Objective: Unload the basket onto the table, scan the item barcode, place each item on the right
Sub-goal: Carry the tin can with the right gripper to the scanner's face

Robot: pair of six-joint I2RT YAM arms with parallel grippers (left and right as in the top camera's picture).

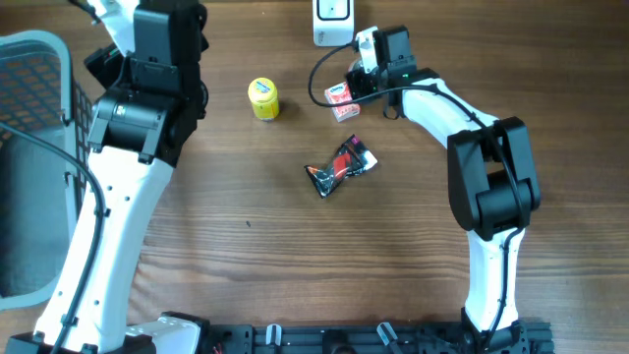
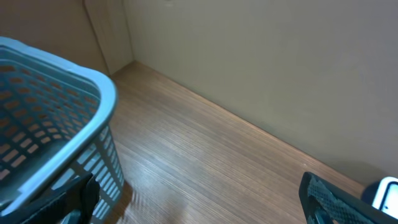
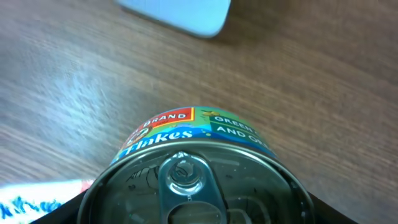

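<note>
We judge the scan not yet done. The can (image 3: 193, 134) sits clamped between the fingers of the right gripper (image 3: 196, 214), lid toward the wrist camera, just short of the white scanner (image 3: 180, 12) at the table's far edge. Showing it the barcode is what remains. The left gripper (image 2: 199, 208) hangs wide open and empty beside the basket (image 2: 56, 93), far left.

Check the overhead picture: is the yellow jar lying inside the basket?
No, the yellow jar stands on the table, right of the basket.
</note>
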